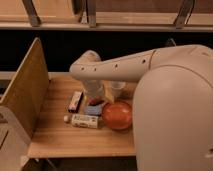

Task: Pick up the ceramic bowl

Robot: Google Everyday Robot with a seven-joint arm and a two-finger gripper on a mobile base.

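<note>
The ceramic bowl (117, 115) is round, glossy and orange-red. It sits on the wooden table (60, 140), right of the middle and near the front. My white arm reaches in from the right, bends at the back of the table and comes down to the gripper (96, 99). The gripper hangs well above the table just left of the bowl and behind it, above a small blue thing (93, 110). The arm's wrist hides most of the gripper.
A translucent whitish cup (117, 89) stands behind the bowl. A small box (76, 100) and a white bottle lying on its side (85, 121) are to the left. A wooden side panel (25, 92) walls the table's left edge. My big arm housing (175, 115) fills the right.
</note>
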